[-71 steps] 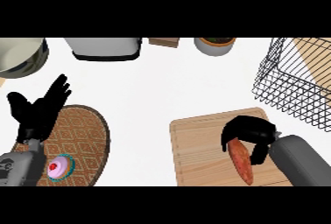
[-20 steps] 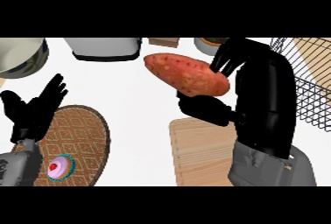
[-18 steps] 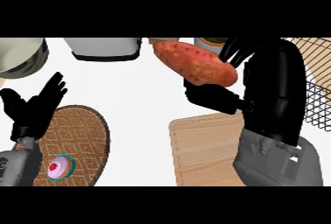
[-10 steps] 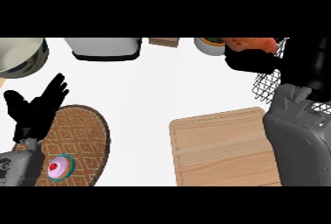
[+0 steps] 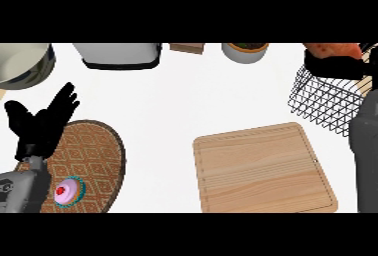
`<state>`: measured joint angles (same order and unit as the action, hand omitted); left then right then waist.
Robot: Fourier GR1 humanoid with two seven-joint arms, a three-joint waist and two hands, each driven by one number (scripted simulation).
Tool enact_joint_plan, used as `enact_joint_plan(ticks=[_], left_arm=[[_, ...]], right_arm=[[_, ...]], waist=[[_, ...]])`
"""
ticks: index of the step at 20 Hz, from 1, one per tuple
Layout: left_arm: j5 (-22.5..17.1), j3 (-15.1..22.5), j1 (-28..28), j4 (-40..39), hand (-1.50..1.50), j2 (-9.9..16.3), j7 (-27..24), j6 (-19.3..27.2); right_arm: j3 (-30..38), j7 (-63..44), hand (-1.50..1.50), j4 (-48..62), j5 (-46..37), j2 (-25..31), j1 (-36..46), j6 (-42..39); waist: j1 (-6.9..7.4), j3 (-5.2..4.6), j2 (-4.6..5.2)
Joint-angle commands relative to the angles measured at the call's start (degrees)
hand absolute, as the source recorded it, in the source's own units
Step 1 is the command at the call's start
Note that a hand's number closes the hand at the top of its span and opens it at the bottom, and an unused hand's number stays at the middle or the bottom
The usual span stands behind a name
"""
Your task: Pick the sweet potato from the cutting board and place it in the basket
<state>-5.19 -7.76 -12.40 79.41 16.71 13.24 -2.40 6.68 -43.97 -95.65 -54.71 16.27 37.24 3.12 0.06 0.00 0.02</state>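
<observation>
1. Pickup done: we see the cutting board (image 5: pixel 262 170) bare.
2. Right robot hand (image 5: pixel 336 66) grasps the sweet potato (image 5: pixel 332 50) above the basket (image 5: pixel 325 97).
3. Release remains.
4. Left robot hand (image 5: pixel 40 120) rests open.

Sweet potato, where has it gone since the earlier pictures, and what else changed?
The right hand took the sweet potato off the cutting board, lifted it and carried it away and to the right; it now holds it over the wire basket, near the view's top right corner. The board is bare. The left hand stayed open at the left, and the mat and cupcake did not move.
</observation>
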Motion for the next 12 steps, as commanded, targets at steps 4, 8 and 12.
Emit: enact_joint_plan(ticks=[4,8,12], left_arm=[[0.4,0.1,0.7,3.9,0.0,-0.7,2.3,0.8],[0.5,-0.9,3.3,4.3,0.0,-0.6,1.3,0.0],[1.5,-0.3,-1.0,-1.7,0.0,-1.3,-1.0,-0.1]], right_arm=[[8.0,13.7,1.5,6.6,7.9,3.7,-7.3,6.3],[8.4,19.3,1.5,12.4,9.3,2.5,-8.4,10.8],[13.4,15.9,-1.5,17.1,6.9,0.6,-7.1,20.4]], waist=[[0.14,0.04,-0.03],[0.32,0.03,0.0],[0.17,0.03,0.17]])
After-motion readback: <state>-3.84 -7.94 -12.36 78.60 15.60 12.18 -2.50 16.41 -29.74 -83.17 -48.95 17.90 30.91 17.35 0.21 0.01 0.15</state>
